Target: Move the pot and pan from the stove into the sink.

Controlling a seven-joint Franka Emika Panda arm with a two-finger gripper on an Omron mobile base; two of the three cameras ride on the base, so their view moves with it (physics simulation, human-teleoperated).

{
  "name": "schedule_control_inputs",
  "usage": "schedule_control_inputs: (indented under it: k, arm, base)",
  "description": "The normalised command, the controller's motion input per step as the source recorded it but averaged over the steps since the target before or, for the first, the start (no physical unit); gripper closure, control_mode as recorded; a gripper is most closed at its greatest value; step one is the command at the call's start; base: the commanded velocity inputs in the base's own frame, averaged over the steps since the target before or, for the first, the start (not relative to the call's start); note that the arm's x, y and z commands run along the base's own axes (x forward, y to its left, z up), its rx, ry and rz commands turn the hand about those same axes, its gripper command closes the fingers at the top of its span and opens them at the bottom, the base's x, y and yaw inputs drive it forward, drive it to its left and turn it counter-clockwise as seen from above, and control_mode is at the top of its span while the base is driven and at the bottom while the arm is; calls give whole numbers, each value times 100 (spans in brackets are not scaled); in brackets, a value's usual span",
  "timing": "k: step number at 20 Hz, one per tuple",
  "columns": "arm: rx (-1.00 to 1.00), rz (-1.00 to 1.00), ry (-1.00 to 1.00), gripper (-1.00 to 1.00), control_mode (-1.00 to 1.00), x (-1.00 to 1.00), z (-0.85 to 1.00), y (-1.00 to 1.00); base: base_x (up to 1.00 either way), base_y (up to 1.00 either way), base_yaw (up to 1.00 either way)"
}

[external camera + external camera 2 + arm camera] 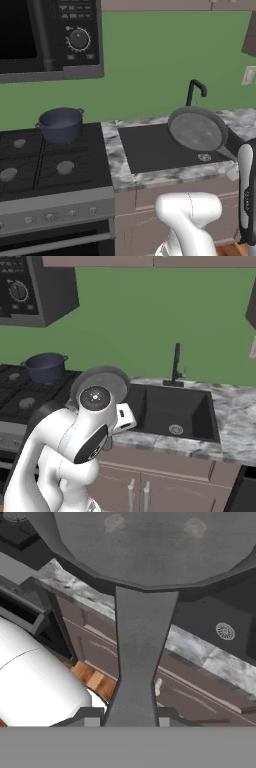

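Gripper (131, 716) is clamped on the handle of the pan (196, 131), which hangs tilted above the sink (150, 150). Pot (61, 124) sits on the stove's (95, 165) rear burner.

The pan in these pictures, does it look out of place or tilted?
Yes. The pan is off the stove, held in the air by its handle in the gripper, jaws shut on it. It hangs tilted over the sink. The pot sits on a rear burner.

Even flat rendered light, sharp, no glare
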Motion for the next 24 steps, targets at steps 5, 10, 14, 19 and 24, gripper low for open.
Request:
schedule_control_inputs:
  k: [5,10,14,19,24]
  arm:
    - [0,0,0,100,100,0,0,0]
    - [0,0,0,100,100,0,0,0]
    - [0,0,0,100,100,0,0,0]
    - [0,0,0,100,100,0,0,0]
    - [0,0,0,100,100,0,0,0]
  base:
    - [0,-55,0]
    - [0,-51,0]
    - [0,-46,0]
    - [0,-44,0]
    - [0,-39,0]
